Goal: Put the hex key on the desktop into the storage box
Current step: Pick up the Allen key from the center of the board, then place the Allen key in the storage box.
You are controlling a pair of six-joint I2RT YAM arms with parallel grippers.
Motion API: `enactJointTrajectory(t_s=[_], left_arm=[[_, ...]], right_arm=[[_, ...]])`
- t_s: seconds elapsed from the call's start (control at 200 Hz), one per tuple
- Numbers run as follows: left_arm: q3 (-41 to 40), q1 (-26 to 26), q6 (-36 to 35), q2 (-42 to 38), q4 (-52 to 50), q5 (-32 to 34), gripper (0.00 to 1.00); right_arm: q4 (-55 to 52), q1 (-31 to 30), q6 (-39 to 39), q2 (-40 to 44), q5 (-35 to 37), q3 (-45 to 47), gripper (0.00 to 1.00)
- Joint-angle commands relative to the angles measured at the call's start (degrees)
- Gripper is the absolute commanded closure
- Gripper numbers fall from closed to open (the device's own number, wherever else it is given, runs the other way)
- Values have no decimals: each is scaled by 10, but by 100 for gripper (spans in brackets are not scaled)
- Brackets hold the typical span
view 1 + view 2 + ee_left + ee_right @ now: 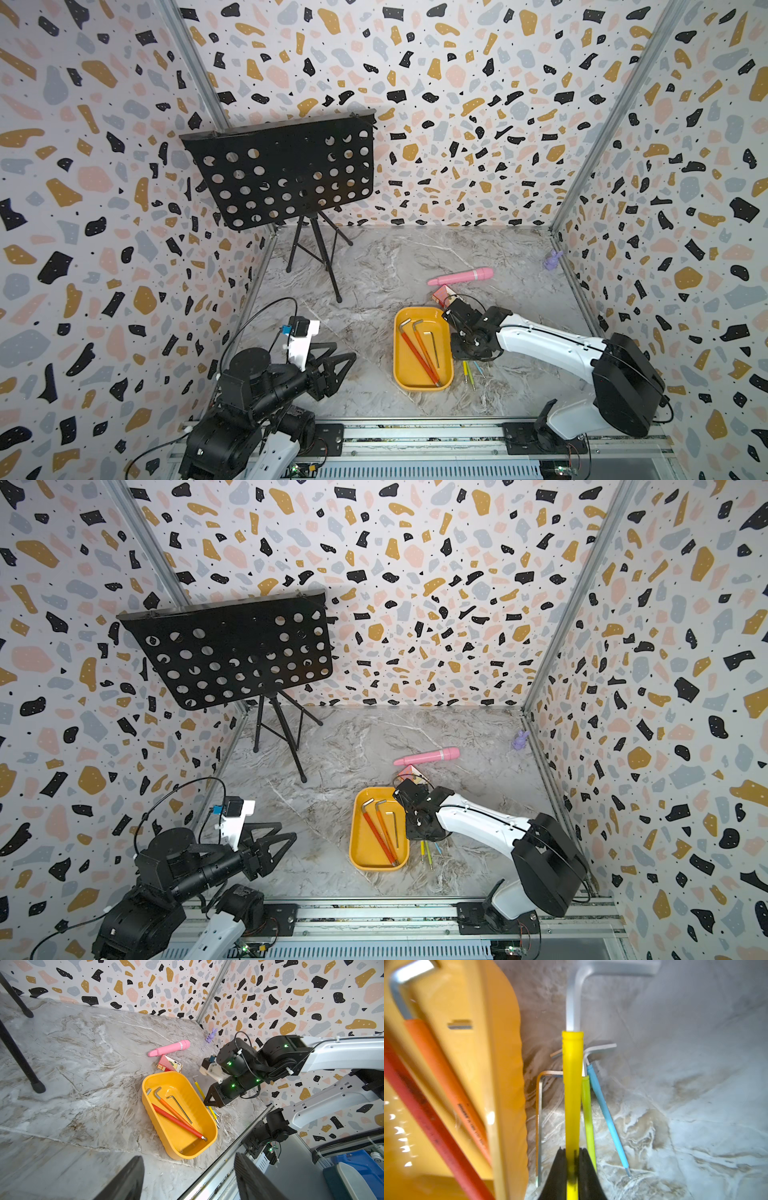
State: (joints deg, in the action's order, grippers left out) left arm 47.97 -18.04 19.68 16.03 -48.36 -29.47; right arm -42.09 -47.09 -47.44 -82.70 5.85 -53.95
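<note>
My right gripper [572, 1150] clamps the yellow-sleeved hex key [572, 1084] beside the storage box [500, 1064], seemingly just above the counter [675, 1105].

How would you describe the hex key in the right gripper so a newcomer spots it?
Find the yellow-orange storage box on the marble desktop; beside its wall nearer the right arm lie thin hex keys. The right gripper is shut on the yellow hex key. Its sleeve is thick and bright yellow, unlike the lime-green key, blue key and bare-metal key.
</note>
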Motion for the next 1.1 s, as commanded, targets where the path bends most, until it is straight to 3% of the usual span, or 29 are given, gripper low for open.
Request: enactJointTrajectory(t_s=[0.0,0.145,0.476,0.826,1.096], left_arm=[[-4,3,-7,-2,27,-4,27],[-4,3,-7,-1,28,-4,28],[-4,3,-7,0,27,-4,28],[-4,4,-7,1,28,-4,28],[-4,3,-7,-1,28,-4,28]], right_arm=[[-49,2,8,39,38,-39,100],[-41,-2,38,57,30,-75,100],[-36,-50,49,-5,-11,-152,100],[-11,-60,27,-80,-68,-165,100],[-8,-60,15,-131,-74,-165,100]])
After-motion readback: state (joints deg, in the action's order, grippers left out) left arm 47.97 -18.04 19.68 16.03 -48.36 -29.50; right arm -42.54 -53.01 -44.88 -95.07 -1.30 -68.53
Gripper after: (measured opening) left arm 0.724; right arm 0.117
